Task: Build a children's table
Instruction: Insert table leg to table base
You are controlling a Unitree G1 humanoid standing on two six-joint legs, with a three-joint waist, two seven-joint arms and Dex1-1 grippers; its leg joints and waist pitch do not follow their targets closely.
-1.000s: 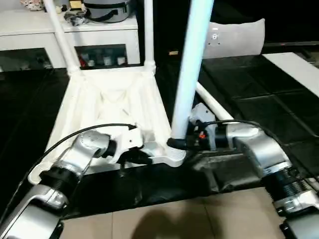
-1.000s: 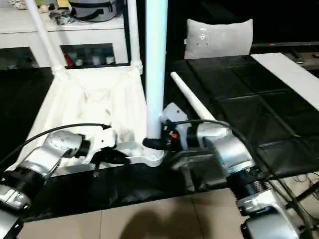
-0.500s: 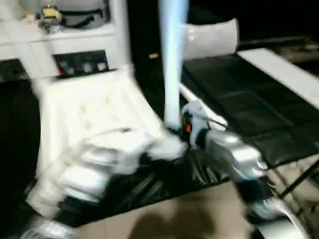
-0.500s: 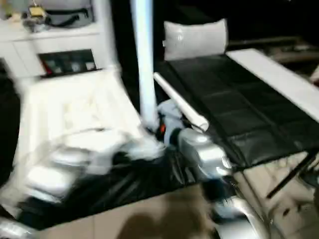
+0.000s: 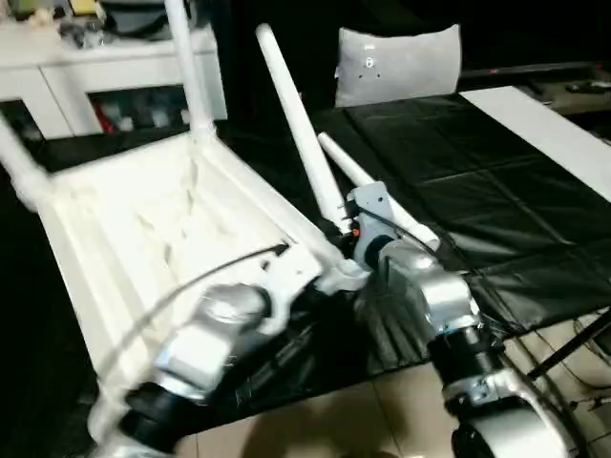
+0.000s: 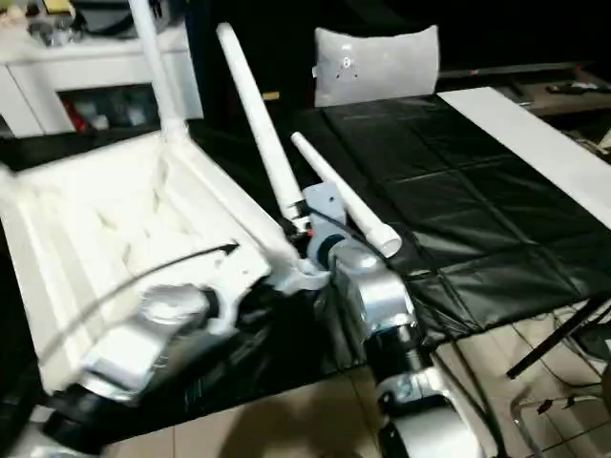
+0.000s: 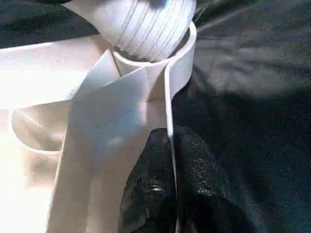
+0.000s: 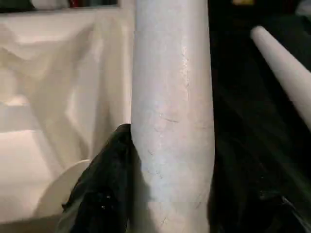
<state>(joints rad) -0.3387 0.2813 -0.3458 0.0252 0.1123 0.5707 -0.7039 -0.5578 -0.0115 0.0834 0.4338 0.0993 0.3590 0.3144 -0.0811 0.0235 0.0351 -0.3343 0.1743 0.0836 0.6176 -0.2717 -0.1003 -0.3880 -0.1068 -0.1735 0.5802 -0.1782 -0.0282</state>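
White plastic rectangular table top (image 5: 143, 239) lies upside down on the black-covered work table, ribbed underside up, 2 tapered white legs already standing in its far corner sockets. Right gripper (image 8: 160, 194) is clamped around the base of the third long tapered white leg (image 5: 296, 124), black fingers (image 8: 104, 179) pressed on either side of the shaft; the leg's ribbed end sits in the near round corner socket (image 7: 160, 53) but leans off vertical. Left gripper (image 7: 170, 189) pinches the thin socket-side wall of the top, closed on it, bracing the corner. Fourth white leg (image 6: 344, 196) lies loose on the work table just beside the right forearm. Judgement: straighten the leg to the socket axis before pressing; keep the left brace firm so the top does not slide; push straight down, not sideways, or the ribs may bind.
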